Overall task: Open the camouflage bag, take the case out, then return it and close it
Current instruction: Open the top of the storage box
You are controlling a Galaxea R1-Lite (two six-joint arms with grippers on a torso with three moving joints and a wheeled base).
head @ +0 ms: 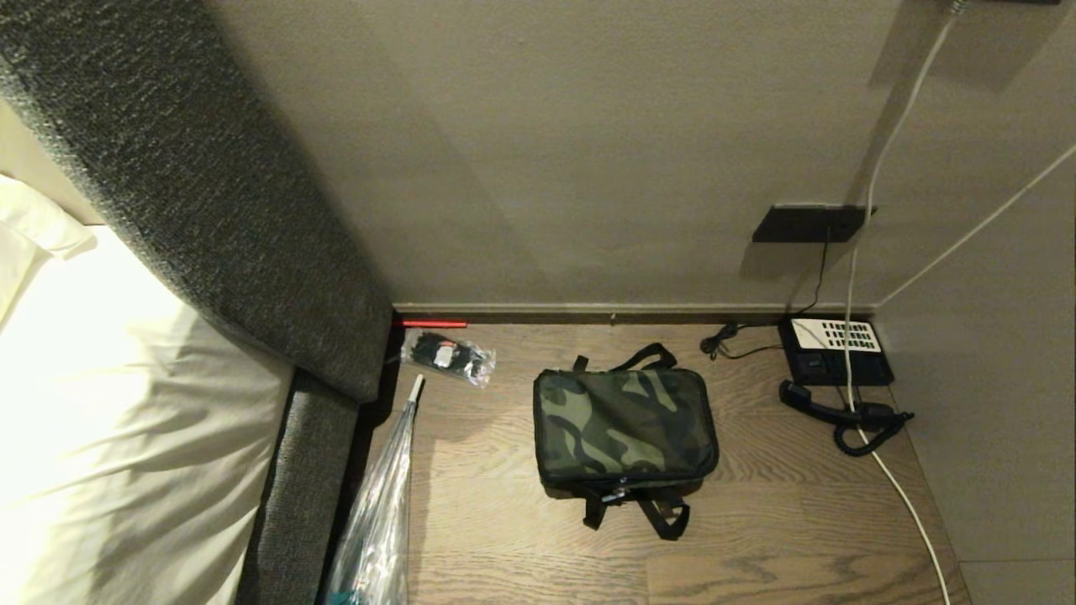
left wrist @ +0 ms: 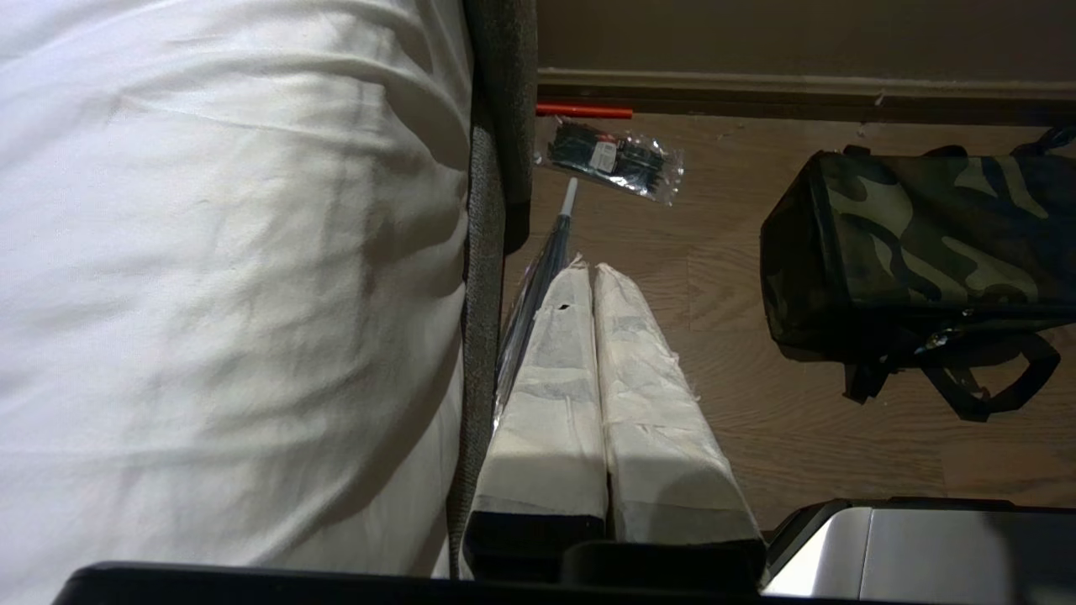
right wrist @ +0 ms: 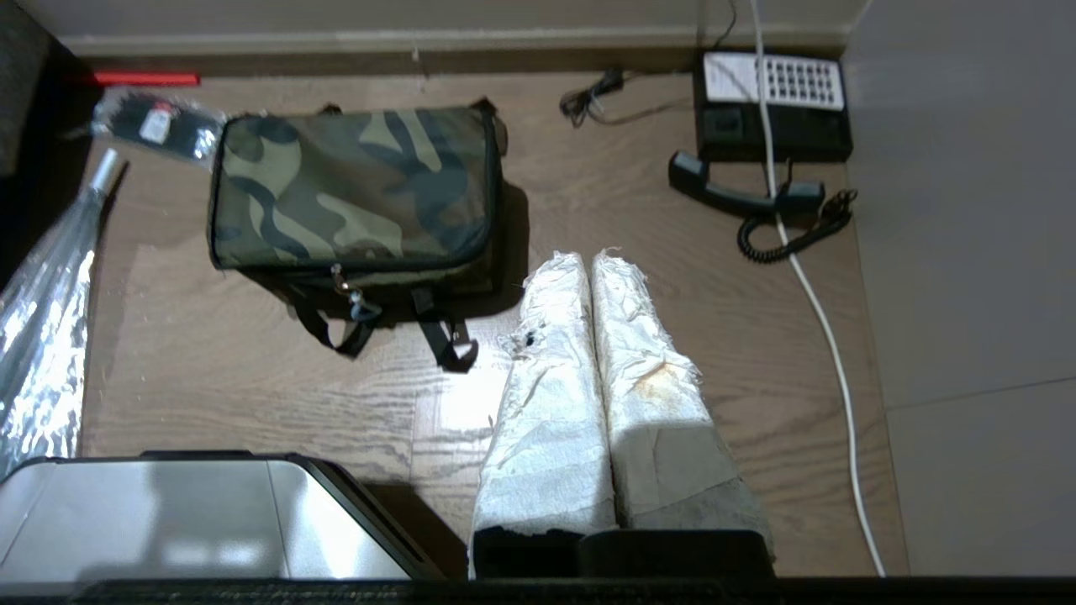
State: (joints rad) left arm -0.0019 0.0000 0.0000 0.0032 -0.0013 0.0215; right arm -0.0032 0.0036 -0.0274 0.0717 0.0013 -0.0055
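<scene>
Both tools pressed closed above floor; camouflage bag [head: 624,424] zipped.

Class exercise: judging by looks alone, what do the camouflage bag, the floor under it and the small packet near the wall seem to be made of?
Camouflage bag: soft woven fabric, matte, with black webbing straps; its sides sag slightly.
Floor: wood or wood-look planks, with visible grain and board seams.
Small packet: clear glossy plastic film, crinkled and glinting, holding black items.

Your head camera looks steeply down at the brown wood-grain floor [head: 782,546] from well above. Both wrist cameras sit lower, facing forward along their taped fingers. All 3 views share the boxy green-and-tan camouflage fabric bag [head: 624,420] [left wrist: 916,244] [right wrist: 353,189]; the left also takes in the white bedsheet [left wrist: 227,277].
</scene>
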